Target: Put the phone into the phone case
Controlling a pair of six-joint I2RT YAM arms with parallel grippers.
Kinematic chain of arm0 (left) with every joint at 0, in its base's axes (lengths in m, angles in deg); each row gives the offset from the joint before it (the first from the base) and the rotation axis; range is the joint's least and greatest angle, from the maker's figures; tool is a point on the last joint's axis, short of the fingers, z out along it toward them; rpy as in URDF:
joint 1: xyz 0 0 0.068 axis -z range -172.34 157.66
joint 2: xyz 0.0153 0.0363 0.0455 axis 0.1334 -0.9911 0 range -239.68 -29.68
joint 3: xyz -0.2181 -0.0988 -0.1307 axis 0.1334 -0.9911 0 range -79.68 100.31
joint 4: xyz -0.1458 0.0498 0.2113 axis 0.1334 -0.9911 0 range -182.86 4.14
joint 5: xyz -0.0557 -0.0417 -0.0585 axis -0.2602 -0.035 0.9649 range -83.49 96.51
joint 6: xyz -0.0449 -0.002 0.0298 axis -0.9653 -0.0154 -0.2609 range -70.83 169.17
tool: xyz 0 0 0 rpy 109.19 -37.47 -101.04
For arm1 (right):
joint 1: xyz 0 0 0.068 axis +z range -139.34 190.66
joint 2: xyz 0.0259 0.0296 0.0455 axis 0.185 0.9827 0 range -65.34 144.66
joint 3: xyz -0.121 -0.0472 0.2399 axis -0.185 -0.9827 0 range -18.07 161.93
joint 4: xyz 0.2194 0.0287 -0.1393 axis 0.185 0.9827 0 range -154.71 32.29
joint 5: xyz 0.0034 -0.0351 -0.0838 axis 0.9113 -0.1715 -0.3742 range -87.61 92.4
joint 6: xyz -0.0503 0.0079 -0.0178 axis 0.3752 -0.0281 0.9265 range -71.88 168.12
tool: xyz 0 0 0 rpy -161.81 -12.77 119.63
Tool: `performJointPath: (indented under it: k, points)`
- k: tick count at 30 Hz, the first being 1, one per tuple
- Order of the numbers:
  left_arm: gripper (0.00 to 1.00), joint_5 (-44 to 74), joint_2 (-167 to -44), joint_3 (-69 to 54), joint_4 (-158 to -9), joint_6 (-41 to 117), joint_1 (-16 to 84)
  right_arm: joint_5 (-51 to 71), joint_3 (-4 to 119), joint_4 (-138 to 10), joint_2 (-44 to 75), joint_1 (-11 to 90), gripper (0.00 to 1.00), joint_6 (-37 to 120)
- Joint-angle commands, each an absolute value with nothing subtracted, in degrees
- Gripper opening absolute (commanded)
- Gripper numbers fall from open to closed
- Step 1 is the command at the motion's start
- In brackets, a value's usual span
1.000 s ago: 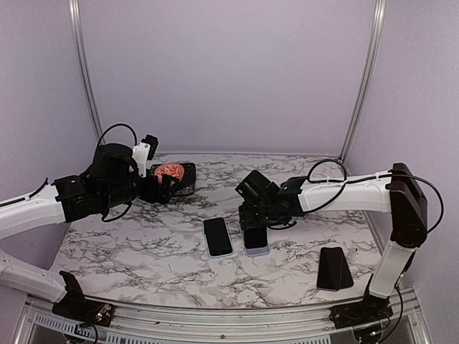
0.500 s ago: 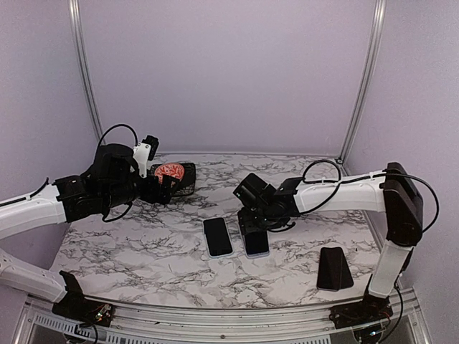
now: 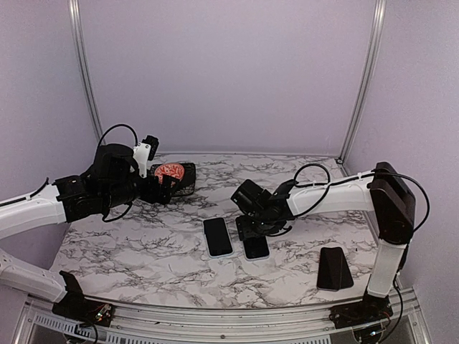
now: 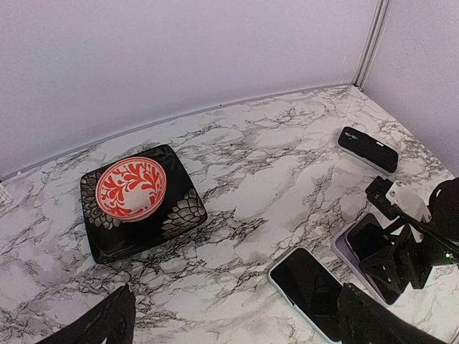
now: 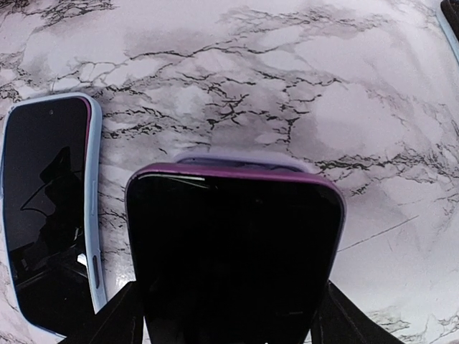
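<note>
My right gripper (image 3: 247,228) is shut on a dark-screened phone with a purple edge (image 5: 233,251), one finger on each long side. The phone is tilted, its far end up, over a lilac phone case (image 5: 237,159) lying on the marble; only the case's far rim shows beyond it. From above the phone (image 3: 256,247) covers nearly all of the case. In the left wrist view the case (image 4: 343,247) lies under the right gripper (image 4: 401,251). My left gripper (image 3: 161,188) is open and empty, raised at the back left.
A second phone in a pale blue case (image 3: 217,236) lies flat just left of the lilac case, close to the right gripper. A black square plate (image 3: 188,172) with a red-patterned bowl (image 3: 169,171) sits at the back left. A black wedge stand (image 3: 334,269) stands front right.
My right gripper has moved left and down with the phone, laying it over the lilac case, which now barely shows. The left arm has not moved.
</note>
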State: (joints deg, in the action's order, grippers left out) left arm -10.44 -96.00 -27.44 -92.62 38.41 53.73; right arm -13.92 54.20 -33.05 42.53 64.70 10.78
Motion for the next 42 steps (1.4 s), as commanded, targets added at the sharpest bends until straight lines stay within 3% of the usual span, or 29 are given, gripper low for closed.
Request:
performJointPath:
  k: [1,13,20,24,31,42]
  points:
    - [0.99,-10.3,-96.3,-27.9,-93.9,38.2,53.4,-11.0,53.5,-33.3,42.2,65.0,0.32,10.0]
    - [0.99,-10.2,-96.2,-27.8,-94.0,38.4,53.3,-12.3,56.8,-29.0,43.2,64.7,0.86,10.8]
    - [0.99,-10.4,-96.3,-27.8,-94.1,38.3,53.4,-12.1,58.2,-25.5,40.8,63.3,0.94,12.6]
    - [0.99,-10.4,-96.2,-27.8,-94.2,38.3,53.3,-7.4,54.0,-25.8,35.7,60.3,0.84,13.7]
    - [0.99,-10.2,-96.3,-27.8,-94.1,38.4,53.3,2.7,44.2,-29.3,30.9,55.9,0.38,14.0]
    - [0.99,-10.6,-96.7,-27.9,-94.2,38.4,53.3,8.3,40.4,-32.9,35.3,57.5,0.13,13.7]
